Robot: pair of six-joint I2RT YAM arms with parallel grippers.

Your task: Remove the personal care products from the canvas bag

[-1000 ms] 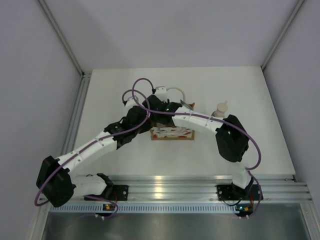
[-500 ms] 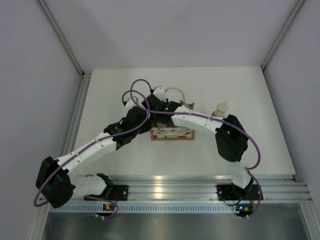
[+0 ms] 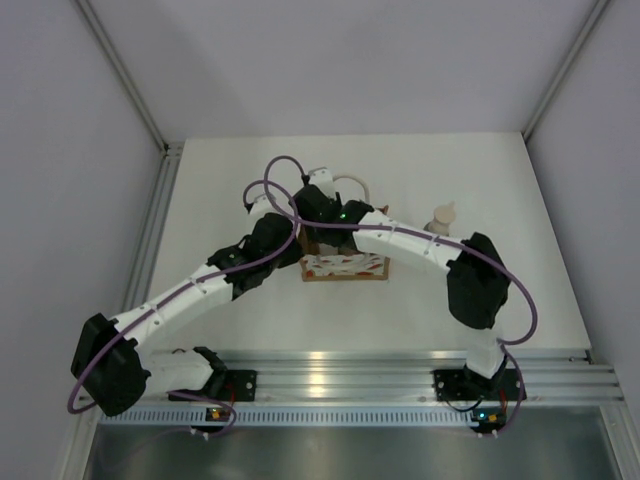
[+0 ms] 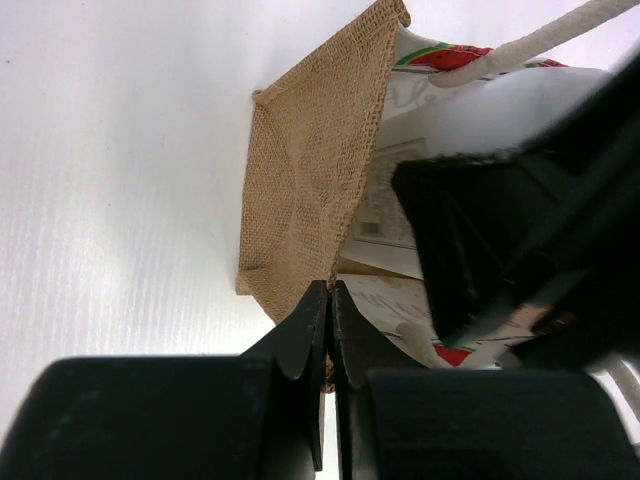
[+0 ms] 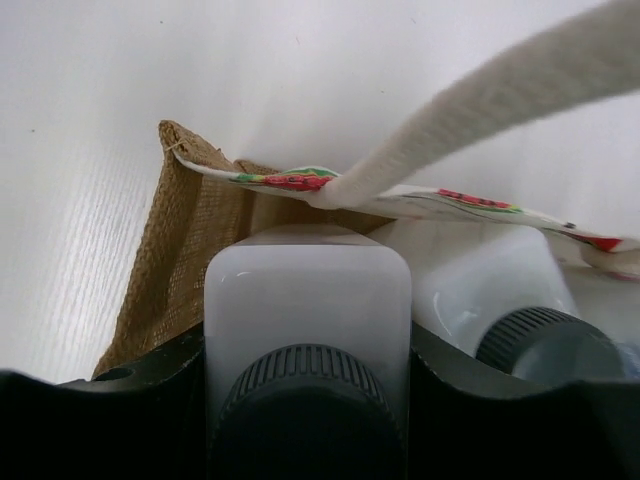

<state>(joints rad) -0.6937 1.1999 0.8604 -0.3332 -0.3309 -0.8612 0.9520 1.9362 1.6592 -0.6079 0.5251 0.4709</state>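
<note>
Coarse canvas bag (image 4: 310, 180) — squarish white bottle (image 5: 305, 300)

Robot test cell in a lab.
In the top view, 2 robot arms, the left arm (image 3: 185, 292) and the right arm (image 3: 410, 245), are bolted to an aluminium rail (image 3: 340, 375) along the bottom of the frame. Purple cables (image 3: 522, 300) loop off them. Plain pale wall panels (image 3: 340, 60) box in a white table (image 3: 480, 180) at left, right and top.
</note>
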